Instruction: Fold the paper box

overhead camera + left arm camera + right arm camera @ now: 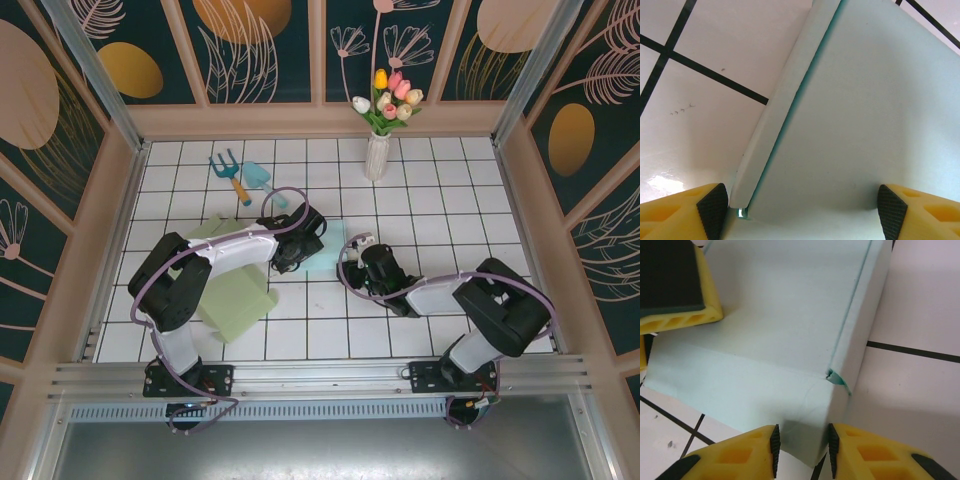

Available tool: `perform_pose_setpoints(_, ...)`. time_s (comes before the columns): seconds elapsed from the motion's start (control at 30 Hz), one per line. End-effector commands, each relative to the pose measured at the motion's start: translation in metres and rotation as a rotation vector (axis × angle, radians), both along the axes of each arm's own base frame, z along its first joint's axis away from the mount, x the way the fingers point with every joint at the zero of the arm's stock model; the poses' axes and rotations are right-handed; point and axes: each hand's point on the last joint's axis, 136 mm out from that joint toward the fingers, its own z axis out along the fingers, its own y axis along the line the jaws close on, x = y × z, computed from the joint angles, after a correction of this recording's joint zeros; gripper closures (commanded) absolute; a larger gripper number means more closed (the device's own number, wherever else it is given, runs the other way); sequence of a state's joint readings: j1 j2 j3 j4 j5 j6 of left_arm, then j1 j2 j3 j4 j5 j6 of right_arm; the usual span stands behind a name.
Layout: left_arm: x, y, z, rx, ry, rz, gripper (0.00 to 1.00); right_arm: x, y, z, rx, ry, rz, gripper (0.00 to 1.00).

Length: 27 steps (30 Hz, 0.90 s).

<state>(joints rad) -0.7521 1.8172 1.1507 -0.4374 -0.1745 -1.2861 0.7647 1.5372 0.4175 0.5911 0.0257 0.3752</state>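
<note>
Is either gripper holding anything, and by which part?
The right gripper stands part open at one corner of the paper box, not yet gripping it; the left gripper holds the box between its fingers.

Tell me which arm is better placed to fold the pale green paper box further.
Probably right: the right tool stands part open at a creased corner of the pale green paper box; the left tool holds the box between its fingers.

Teal leaf-print walls (265, 50) are enclosing the white tiled tabletop (450, 200) from nine to three o'clock. Even light is falling across it.
</note>
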Motion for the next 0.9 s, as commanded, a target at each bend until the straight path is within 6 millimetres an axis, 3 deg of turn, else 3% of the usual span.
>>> perform_pose_setpoints(0.0, -0.027, 0.032, -0.029, 0.138, 0.109, 0.006, 0.20, 0.003, -0.002, -0.005, 0.003, -0.004, -0.011, 0.67)
perform_pose_setpoints(0.53, -0.027, 0.033, -0.040, 0.157, 0.129, 0.001, 0.20, 0.011, -0.019, -0.022, -0.041, -0.020, -0.048, 0.66)
perform_pose_setpoints(0.87, -0.028, 0.036, -0.044, 0.164, 0.135, 0.008, 0.19, -0.004, -0.010, 0.008, 0.060, 0.001, -0.062, 0.63)
